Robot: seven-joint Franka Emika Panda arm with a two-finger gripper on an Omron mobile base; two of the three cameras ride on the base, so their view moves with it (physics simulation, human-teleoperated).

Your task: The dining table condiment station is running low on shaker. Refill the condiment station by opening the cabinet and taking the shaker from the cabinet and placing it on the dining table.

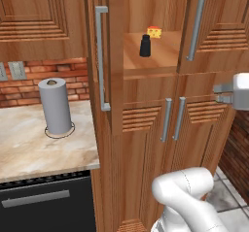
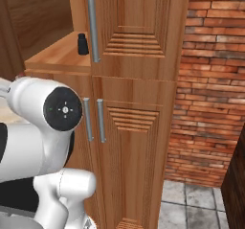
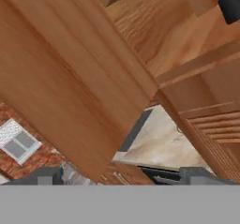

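Shaker (image 1: pixel 145 45), small and black, stands upright on the wooden shelf (image 1: pixel 160 51) inside the cabinet (image 1: pixel 146 105), with a yellow cheese wedge (image 1: pixel 154 31) just behind it and apart from it; from the right base view the shaker (image 2: pixel 83 43) sits near the shelf's front, beside the closed right door's grey handle (image 2: pixel 92 27). The cabinet's left door (image 1: pixel 115 56) is swung open, edge-on to the left base camera. In the hand view the gripper (image 3: pixel 122 175) shows two dark fingertips (image 3: pixel 47 175) spread well apart, holding nothing, with the shaker (image 3: pixel 229 3) far off at the top corner. A paper towel roll (image 1: pixel 55 107) stands on the marbled counter (image 1: pixel 29 143) to the left.
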